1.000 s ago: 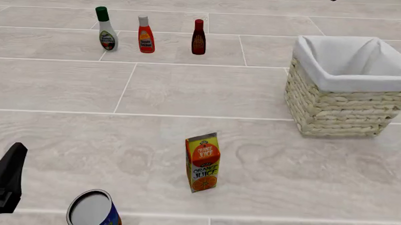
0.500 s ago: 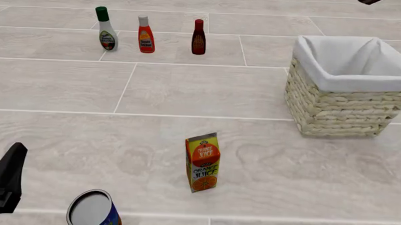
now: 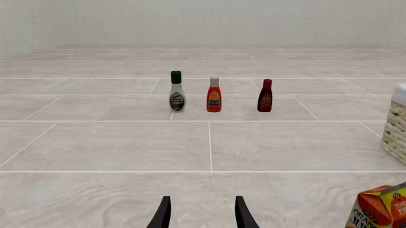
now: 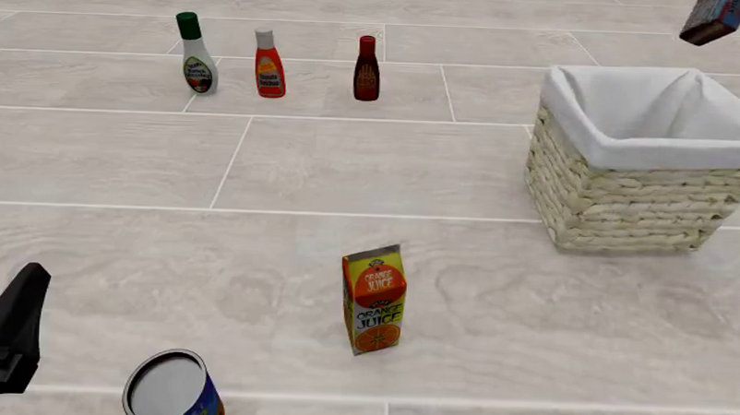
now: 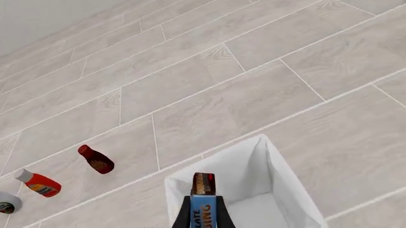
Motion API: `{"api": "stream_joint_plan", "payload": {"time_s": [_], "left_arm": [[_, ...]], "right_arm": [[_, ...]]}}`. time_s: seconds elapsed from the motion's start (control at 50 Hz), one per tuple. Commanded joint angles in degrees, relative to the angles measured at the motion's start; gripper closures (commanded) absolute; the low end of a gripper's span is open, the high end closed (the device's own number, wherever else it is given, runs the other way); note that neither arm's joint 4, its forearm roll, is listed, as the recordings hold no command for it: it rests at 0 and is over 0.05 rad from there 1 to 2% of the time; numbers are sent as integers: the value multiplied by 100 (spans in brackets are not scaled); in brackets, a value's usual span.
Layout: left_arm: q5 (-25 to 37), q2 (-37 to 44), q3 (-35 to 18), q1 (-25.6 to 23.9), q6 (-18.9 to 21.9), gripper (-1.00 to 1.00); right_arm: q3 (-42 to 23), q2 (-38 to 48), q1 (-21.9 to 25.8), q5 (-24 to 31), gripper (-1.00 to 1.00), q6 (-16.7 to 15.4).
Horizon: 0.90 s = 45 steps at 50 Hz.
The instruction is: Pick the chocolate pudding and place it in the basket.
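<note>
The chocolate pudding [image 4: 718,20] hangs tilted in the air at the front view's top right, above the far side of the basket [image 4: 617,202]. My right gripper itself stays out of the front view. In the right wrist view my right gripper [image 5: 204,214] is shut on the chocolate pudding [image 5: 204,197], with the basket's white lining [image 5: 279,175] directly below. My left gripper [image 4: 8,338] rests low at the near left. Its fingers [image 3: 163,213] stand apart with nothing between them. The basket's edge [image 3: 397,128] also shows in the left wrist view.
An orange juice carton [image 4: 373,300] stands upright in the near middle. A tin can [image 4: 172,390] sits at the near left beside my left gripper. Three bottles stand in a row at the far left: white [image 4: 198,54], orange [image 4: 269,64], dark red [image 4: 366,69].
The chocolate pudding has travelled right along the top edge and come down further into view, over the basket. The left arm has not moved.
</note>
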Motion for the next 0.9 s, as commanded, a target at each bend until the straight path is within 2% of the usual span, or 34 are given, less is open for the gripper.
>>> {"api": "stream_joint_plan", "payload": {"time_s": [0.02,0.24,0.4,0.9], "left_arm": [[0,0,0,0,0,-100],[0,0,0,0,0,-100],[0,0,0,0,0,-100],[0,0,0,0,0,-100]], "right_arm": [[210,172,-215,-125,100,113],[-8,536,-278,-214,100,310],[-237,761,-268,-192,100,337],[-356,1174,-344,-287,100,324]]}}
